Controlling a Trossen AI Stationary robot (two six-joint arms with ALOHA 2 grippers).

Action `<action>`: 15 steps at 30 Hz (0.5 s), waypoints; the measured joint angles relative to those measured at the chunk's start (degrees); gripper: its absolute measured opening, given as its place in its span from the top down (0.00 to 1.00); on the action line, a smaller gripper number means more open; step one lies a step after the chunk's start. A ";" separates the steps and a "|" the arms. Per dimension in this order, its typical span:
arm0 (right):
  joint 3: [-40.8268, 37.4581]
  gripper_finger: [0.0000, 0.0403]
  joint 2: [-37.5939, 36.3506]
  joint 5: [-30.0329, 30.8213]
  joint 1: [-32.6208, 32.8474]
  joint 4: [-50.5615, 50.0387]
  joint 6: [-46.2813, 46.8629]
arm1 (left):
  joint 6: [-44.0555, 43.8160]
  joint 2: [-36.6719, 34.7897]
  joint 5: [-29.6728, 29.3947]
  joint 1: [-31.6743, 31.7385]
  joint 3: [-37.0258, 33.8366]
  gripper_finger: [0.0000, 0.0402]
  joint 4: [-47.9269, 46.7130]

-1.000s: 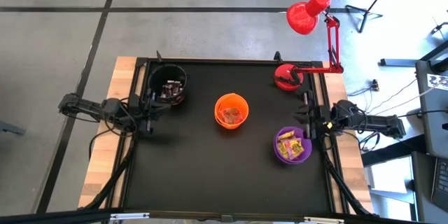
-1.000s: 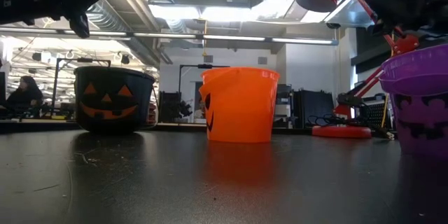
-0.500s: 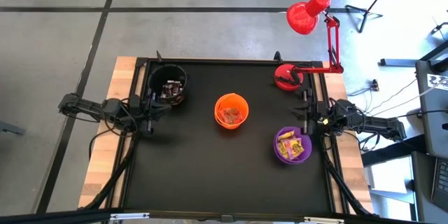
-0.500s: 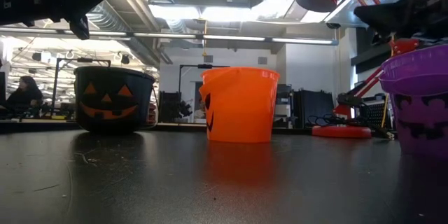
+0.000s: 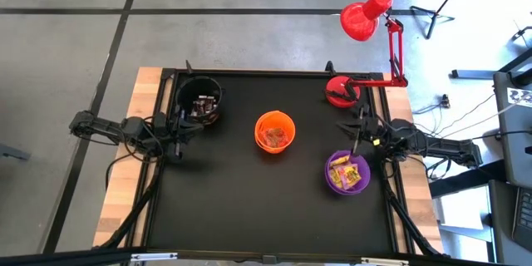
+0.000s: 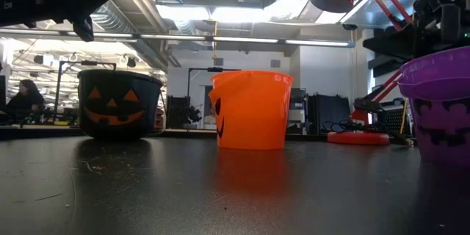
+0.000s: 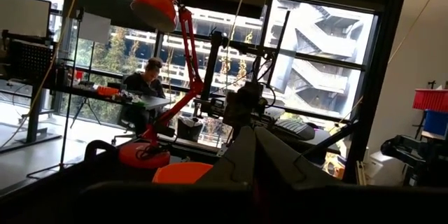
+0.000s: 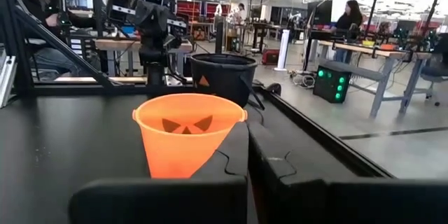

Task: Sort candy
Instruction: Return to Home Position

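Right gripper [image 5: 358,130] shifted clear of purple cup [image 5: 330,175] | candy [image 5: 345,171] inside jumbled, axes mixed

The high view looks straight down from well above, holding the whole table [image 5: 249,208] mid-frame. The low view sits at table-top height, facing level across it. The wrist views face each other across the table, past the left gripper [image 7: 253,134] and the right gripper [image 8: 247,129]. All share the orange cup [image 5: 274,131], seemingly only its rim in the left wrist view.
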 joint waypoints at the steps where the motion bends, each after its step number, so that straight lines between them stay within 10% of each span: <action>1: 0.00 1.00 0.01 0.04 0.01 0.07 0.00 | 0.00 0.00 0.00 -0.02 0.00 1.00 0.00; 15: 0.00 1.00 0.09 0.03 0.01 0.09 -0.02 | 0.00 0.00 -0.02 -0.01 0.00 1.00 -0.01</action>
